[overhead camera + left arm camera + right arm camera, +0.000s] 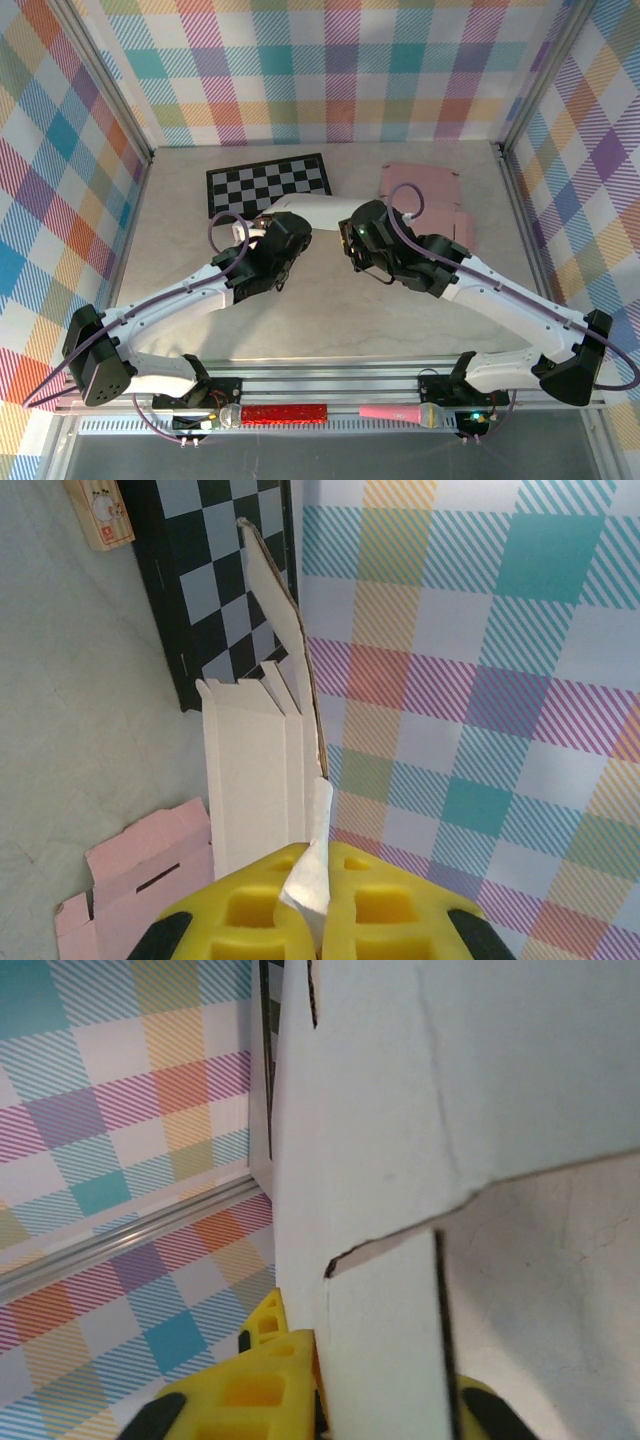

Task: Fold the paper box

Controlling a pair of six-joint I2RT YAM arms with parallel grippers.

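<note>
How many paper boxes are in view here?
2. The white box is pinched mid-table by the left gripper and right gripper; the pink box lies flat at the right rear. The right arm covers part of it, so more may be stacked there.

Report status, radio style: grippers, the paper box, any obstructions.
Left gripper shut on white paper box flap. Right gripper shut on opposite end. Box unfinished, panels open. Pink flat box, checkered mat nearby, not blocking.

Checkered mat (268,184) flat on the grey tabletop (330,310), at the back, just left of centre. Small wooden block (100,515) just beside its edge. Pink flattened cardboard (425,195) far right. On my near rail: red microphone (275,413), pink microphone (400,411).
</note>
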